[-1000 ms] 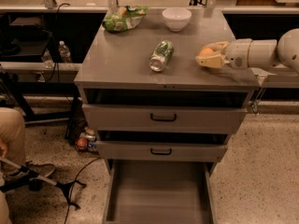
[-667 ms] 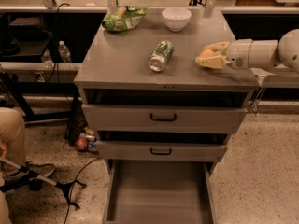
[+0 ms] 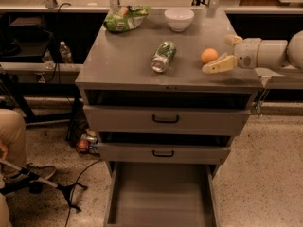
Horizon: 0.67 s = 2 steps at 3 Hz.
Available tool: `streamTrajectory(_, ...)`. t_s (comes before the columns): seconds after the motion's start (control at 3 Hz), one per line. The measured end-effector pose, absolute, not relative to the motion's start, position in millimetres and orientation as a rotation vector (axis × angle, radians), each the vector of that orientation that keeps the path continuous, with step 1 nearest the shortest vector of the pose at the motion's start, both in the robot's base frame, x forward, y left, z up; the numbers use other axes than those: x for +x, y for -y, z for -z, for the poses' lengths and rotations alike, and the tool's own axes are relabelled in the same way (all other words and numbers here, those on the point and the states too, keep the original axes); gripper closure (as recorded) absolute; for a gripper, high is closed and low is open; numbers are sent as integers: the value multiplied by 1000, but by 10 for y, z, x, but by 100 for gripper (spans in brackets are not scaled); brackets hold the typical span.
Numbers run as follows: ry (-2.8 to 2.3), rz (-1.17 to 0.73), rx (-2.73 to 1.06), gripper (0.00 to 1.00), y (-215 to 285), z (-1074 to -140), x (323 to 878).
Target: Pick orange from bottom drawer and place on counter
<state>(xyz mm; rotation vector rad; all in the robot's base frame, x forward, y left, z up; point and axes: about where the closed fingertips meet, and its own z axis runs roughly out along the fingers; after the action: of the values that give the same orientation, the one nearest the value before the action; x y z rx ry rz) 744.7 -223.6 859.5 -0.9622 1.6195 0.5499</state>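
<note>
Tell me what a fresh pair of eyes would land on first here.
The orange sits on the counter near its right edge, at the spread fingers of the open tool, which reaches in from the right. A green can lies on its side mid-counter, and the bottom drawer stands pulled out below.

**Our white arm and its pale yellow fingers**

Our gripper (image 3: 217,54) is over the right edge of the counter (image 3: 128,65). Its two fingers (image 3: 220,65) are pale yellow, long and flat, and they are spread apart. Farther right of the counter is a fat, round white wrist (image 3: 260,53) with a thin dark ring. After that comes a big, rounded white arm (image 3: 297,48).
</note>
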Motion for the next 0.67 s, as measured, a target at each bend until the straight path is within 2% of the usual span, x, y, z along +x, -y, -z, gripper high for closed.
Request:
streamTrajectory(0.33, -1601, -541, -922, 0, 2416, -8697, 7456)
streamTrajectory(0.67, -1580, -479, -827, 0, 2898, -8912, 7433)
